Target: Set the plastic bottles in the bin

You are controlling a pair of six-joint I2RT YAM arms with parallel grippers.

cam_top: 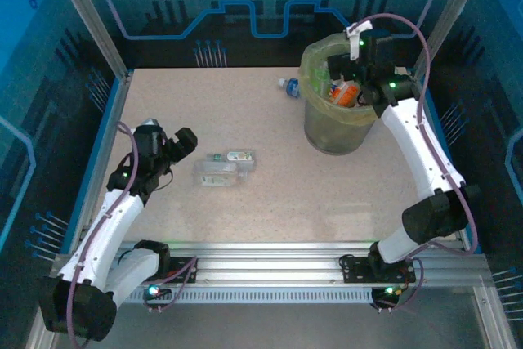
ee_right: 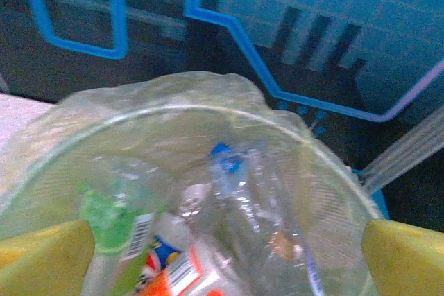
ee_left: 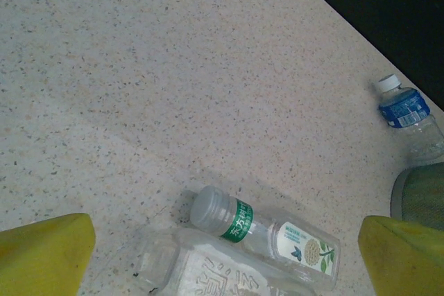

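The left fingers [ee_left: 41,254] are spread and empty over the speckled surface [ee_left: 139,67]. Just ahead of them, a green-banded bottle [ee_left: 267,233] and a clear bottle [ee_left: 201,272] lie touching, side by side. A blue-labelled bottle [ee_left: 409,112] lies farther off, beside the bin [cam_top: 327,132]. The right fingers [ee_right: 402,254] are spread and empty above the bin, which holds an orange-labelled bottle [ee_right: 184,275] and a blue-capped bottle [ee_right: 229,164].

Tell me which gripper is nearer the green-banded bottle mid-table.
Left. The left gripper sits open close by the green-banded bottle, on its left; the right gripper hangs over the bin at the far right.
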